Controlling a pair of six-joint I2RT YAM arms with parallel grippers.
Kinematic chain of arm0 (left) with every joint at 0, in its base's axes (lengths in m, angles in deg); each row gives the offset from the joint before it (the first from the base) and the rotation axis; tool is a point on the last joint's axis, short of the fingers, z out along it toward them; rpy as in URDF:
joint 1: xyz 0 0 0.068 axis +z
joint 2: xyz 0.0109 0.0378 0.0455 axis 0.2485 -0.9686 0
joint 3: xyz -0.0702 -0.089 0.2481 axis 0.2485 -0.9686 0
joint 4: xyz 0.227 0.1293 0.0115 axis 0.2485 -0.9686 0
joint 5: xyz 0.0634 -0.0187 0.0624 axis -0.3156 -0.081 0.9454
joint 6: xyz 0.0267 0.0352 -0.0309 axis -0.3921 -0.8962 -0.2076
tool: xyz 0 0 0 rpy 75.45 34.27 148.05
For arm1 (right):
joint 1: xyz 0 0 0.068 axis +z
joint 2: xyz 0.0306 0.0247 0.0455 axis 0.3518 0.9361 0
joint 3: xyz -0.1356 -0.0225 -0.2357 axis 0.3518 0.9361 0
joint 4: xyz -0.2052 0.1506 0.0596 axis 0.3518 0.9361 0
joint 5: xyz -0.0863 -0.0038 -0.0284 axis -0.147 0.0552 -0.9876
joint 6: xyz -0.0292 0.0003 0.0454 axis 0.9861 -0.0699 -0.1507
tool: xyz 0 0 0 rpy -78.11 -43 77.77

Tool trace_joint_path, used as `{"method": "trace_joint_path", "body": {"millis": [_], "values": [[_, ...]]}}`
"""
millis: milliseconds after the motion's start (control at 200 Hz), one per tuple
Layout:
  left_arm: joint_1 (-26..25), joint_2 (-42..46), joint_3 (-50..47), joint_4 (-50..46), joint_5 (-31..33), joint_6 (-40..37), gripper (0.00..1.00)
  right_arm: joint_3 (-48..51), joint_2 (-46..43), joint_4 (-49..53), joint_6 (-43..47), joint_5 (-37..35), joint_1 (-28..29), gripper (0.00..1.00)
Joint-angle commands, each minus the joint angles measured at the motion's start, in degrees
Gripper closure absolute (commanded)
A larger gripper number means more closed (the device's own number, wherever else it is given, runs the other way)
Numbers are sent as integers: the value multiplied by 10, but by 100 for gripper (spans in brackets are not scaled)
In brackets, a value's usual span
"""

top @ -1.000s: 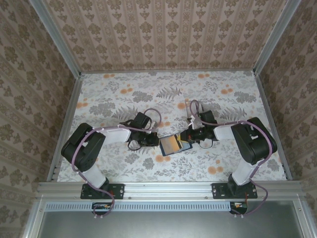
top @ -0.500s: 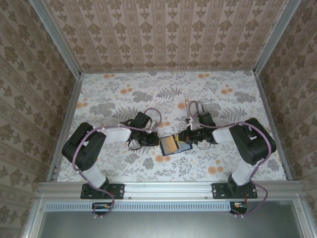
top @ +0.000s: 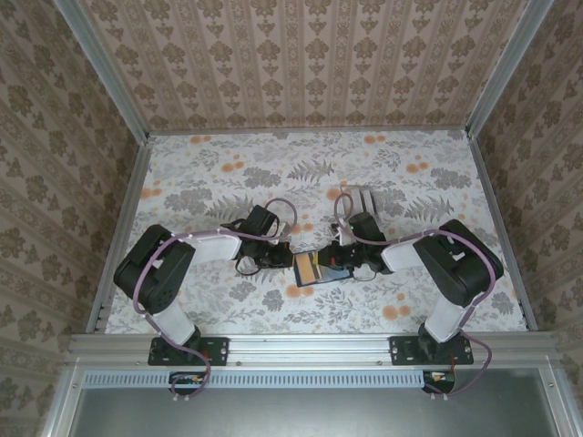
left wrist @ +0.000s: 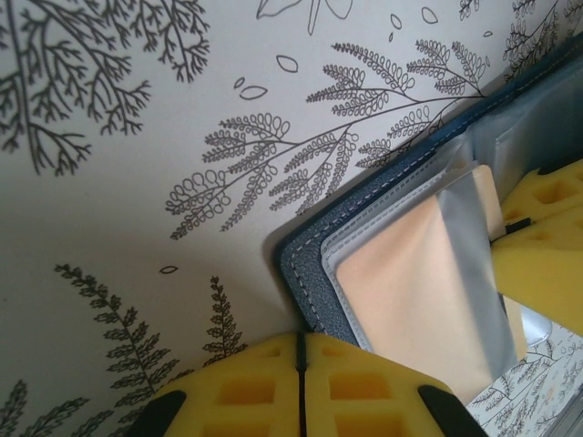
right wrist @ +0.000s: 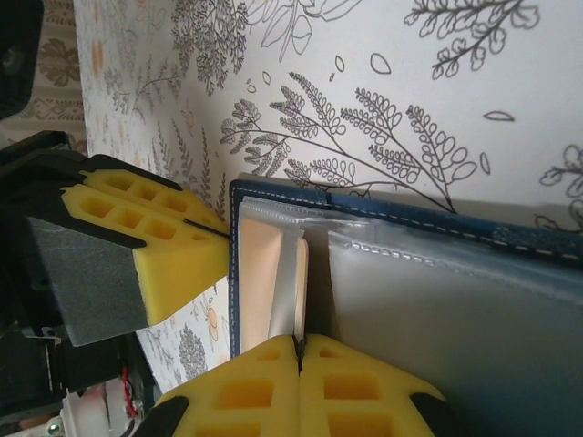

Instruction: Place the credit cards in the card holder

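Holder point(left wrist: 301, 269) lies open on the desk point(top: 228, 164), left gripper point(left wrist: 301, 341) jaws pressed together at its corner, right gripper point(right wrist: 298, 341) pinching a grey sliver point(right wrist: 287, 282), maybe a card, at the pocket, so insertion looks under way with a tan card already mostly in.

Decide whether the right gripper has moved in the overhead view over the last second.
Yes. The right gripper has slid left, further over the card holder, judged against the orange flower printed on the cloth behind it.

Navy-blue card holder point(top: 314, 267), orange-tan inside; yellow foam pads point(left wrist: 264, 364); white table point(top: 228, 164) with grey ferns and orange flowers.
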Motion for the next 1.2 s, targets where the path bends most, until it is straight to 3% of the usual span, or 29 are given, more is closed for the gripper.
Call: {"method": "trace_joint_path", "body": {"millis": [0,245,790,1195], "values": [[-8,-6,-9,15,16,10,92,4,2,20,-8,-40,20,96],[-6,-1,-16,22,19,10,92,18,-44,61,-4,-83,28,86],[-6,29,-41,38,16,-4,90,-31,-217,366,118,-233,28,66],[-6,30,-39,36,17,-11,89,-35,-173,387,120,-257,29,61]]}}
